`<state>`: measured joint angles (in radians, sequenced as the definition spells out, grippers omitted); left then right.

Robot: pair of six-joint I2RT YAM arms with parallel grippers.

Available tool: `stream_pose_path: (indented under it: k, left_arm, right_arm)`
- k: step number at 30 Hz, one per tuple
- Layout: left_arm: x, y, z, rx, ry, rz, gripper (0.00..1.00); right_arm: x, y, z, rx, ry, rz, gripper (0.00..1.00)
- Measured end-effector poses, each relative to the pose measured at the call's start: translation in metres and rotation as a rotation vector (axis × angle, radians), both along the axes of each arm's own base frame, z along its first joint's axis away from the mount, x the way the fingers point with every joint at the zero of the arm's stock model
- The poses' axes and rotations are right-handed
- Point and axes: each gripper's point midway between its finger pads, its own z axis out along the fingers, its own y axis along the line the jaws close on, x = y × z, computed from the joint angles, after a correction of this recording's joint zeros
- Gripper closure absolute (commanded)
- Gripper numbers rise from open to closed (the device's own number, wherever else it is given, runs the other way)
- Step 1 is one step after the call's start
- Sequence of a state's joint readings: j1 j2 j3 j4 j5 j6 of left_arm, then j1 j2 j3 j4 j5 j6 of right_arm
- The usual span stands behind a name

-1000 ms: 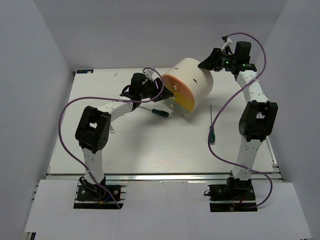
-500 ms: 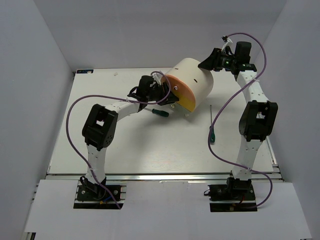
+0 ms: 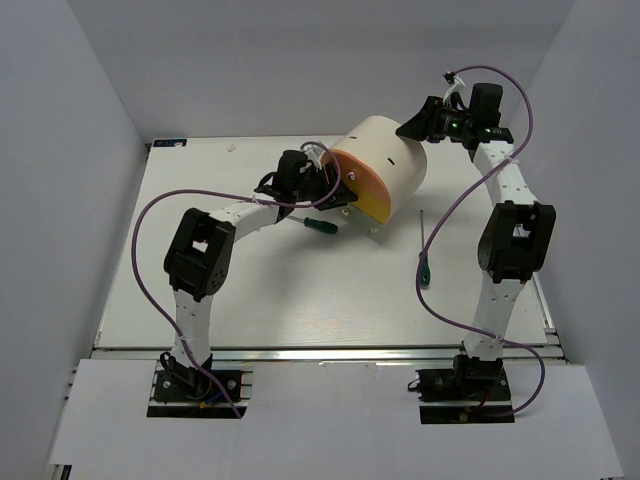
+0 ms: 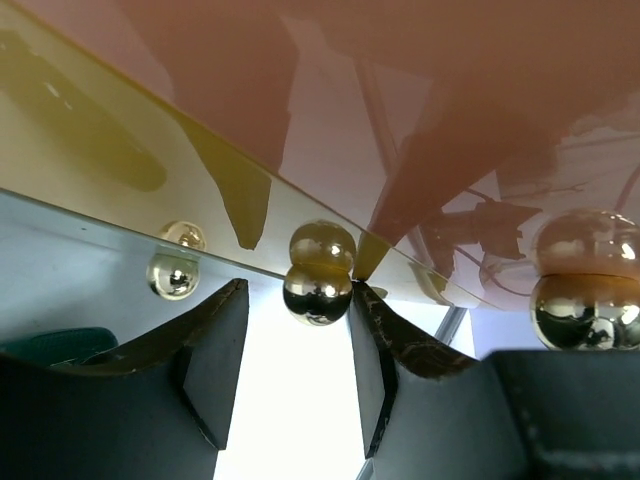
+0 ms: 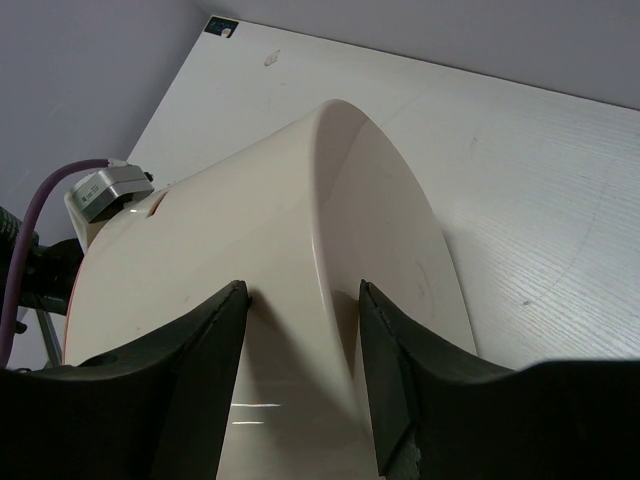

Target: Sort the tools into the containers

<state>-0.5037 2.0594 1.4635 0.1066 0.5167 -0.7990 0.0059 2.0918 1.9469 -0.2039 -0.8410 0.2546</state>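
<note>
Bracing the cream cabinet (image 3: 390,160) against a likely pull, the right gripper (image 5: 300,300) clamps its back rim; the left gripper (image 4: 298,305) sits at the drawer front (image 4: 120,140), jaws parted either side of a knob (image 4: 318,290), not yet pinching it; one screwdriver (image 3: 321,225) lies just below the cabinet, another screwdriver (image 3: 424,262) well to the right; a second ago the left gripper stood further left, short of the front.

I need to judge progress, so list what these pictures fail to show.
Top view: the left pincer covers part of the drawers; whether any is open is hidden.
Top view: one speck is too small to name.
Left wrist: too close; whether the fingers touch the knob is unclear.
Right wrist: the cabinet hides its own drawers; whether the right pincer grips it is unclear.
</note>
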Motion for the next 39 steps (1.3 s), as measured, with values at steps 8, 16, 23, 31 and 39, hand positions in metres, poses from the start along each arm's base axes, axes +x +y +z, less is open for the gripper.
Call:
stream_pose_path:
  k: [8,16,23,31,39]
  left_arm:
    - [0.003,0.001,0.001,0.011,-0.011,0.012,0.57]
    - [0.005,0.001,0.004,0.018,-0.020,0.022,0.78]
    - [-0.001,0.007,0.005,0.024,-0.035,0.040,0.80]
    - [-0.029,0.027,0.005,0.056,-0.033,0.051,0.80]
    - [-0.056,0.048,0.009,0.085,-0.038,0.071,0.79]
  right_arm:
    - [0.000,0.000,0.000,0.000,-0.002,0.000,0.46]
    - [0.000,-0.001,0.000,-0.002,-0.010,-0.001,0.46]
    - [0.000,-0.001,-0.001,-0.002,-0.009,0.000,0.46]
    - [0.000,-0.001,-0.001,-0.007,-0.015,0.001,0.46]
    - [0.000,-0.001,-0.001,-0.016,-0.025,0.002,0.46]
